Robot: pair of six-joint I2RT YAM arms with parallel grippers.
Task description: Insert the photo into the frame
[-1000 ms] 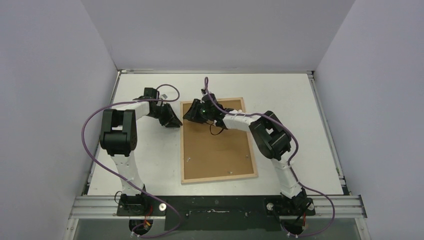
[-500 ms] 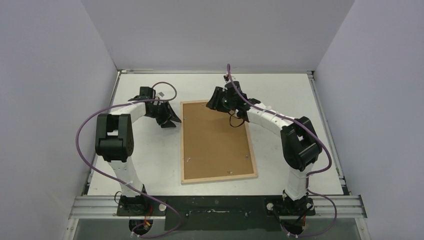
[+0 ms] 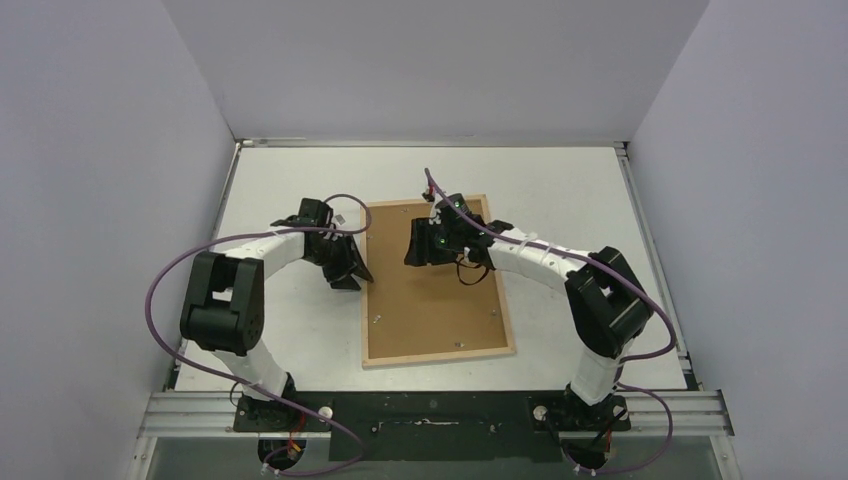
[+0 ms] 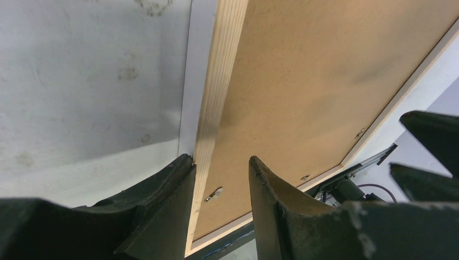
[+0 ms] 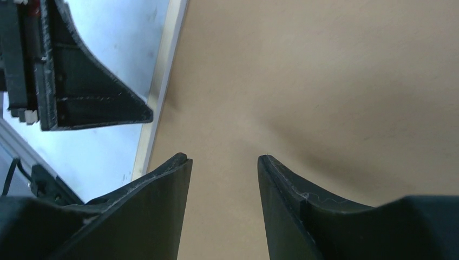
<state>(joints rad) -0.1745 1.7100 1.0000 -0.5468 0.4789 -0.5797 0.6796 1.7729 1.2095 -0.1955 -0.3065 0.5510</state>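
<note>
The frame lies face down in the middle of the table, its pale wood back up. A brown backing board fills it. The photo is hidden. My left gripper is at the frame's left rail. It is open, one finger outside the rail and the other over the board, with a gap showing. My right gripper hovers over the upper part of the board. It is open with nothing between its fingers.
Small metal clips sit along the board's edge near the left rail and the near rail. White table lies left of the frame, and grey walls stand on three sides. The left gripper's fingers show in the right wrist view, close by.
The left gripper has moved nearer and right to the frame's left rail, and its jaws have widened. The right gripper swung to the frame's far edge, then back over the board, opening further.
</note>
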